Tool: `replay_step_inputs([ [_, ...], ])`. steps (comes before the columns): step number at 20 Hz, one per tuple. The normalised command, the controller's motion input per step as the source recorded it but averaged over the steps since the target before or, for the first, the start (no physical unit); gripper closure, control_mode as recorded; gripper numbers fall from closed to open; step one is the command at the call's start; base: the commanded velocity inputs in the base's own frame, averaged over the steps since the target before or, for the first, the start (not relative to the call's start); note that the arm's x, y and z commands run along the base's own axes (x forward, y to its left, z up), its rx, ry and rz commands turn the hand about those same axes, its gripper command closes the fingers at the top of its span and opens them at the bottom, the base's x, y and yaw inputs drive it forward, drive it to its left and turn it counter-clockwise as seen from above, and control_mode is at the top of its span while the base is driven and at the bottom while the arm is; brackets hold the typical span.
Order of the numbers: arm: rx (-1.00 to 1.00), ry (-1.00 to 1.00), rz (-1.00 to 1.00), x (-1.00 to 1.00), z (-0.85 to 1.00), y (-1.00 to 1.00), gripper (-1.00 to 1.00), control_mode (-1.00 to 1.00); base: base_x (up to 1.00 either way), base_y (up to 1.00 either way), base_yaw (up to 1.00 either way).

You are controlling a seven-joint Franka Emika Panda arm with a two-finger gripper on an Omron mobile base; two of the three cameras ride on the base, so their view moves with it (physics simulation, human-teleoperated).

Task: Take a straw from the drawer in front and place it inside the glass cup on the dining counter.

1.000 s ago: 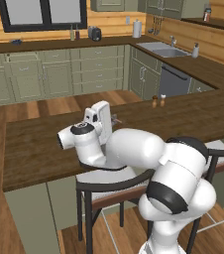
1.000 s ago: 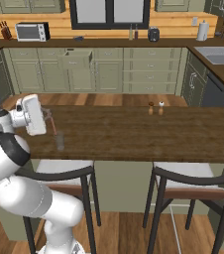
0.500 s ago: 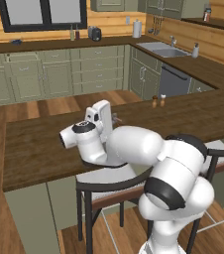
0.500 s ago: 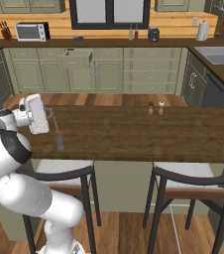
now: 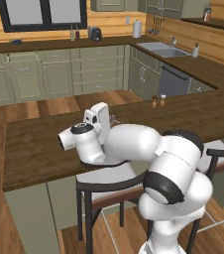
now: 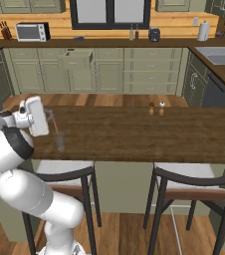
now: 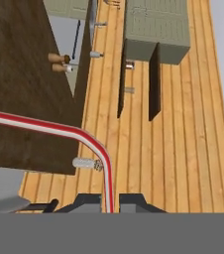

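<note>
Fingers [image 7: 110, 202] closed on the straw [image 7: 59, 130], which is pinched between the two dark tips at the bottom of the hand view. From the pinch the straw rises, bends, and runs off toward the left edge across the dark counter [image 7: 29, 74].

Right base view: the hand sits at the left end of the counter [image 6: 134, 137], the straw [image 6: 54, 122] a thin pink line slanting down from the hand toward the glass cup [image 6: 59, 142]. The cup stands on the counter just below and beside the hand; whether the straw tip is inside the rim cannot be told.

Two small brown shakers [image 6: 156, 108] stand close together, farther along the counter. The drawer [image 6: 77, 59] in the far cabinet row stands pulled out.
</note>
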Motion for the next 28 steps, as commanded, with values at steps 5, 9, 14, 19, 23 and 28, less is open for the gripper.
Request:
replay_step_inputs([
  [5,0.00,0.03,0.00,0.21,-0.17,0.10,1.00,-1.00,0.00,0.00,0.00],
  [9,0.00,0.04,0.00,0.36,-0.19,0.11,1.00,-1.00,0.00,0.00,0.00],
  [14,0.00,0.06,0.00,0.31,-0.22,0.11,1.00,-1.00,0.00,0.00,0.00],
  [19,0.00,0.04,0.00,0.11,-0.22,0.06,1.00,-1.00,0.00,0.00,0.00],
  [23,0.00,0.00,0.00,0.00,-0.05,0.00,1.00,-1.00,0.00,0.00,0.00],
  [28,0.00,-0.01,0.00,0.01,0.12,0.00,1.00,-1.00,0.00,0.00,0.00],
])
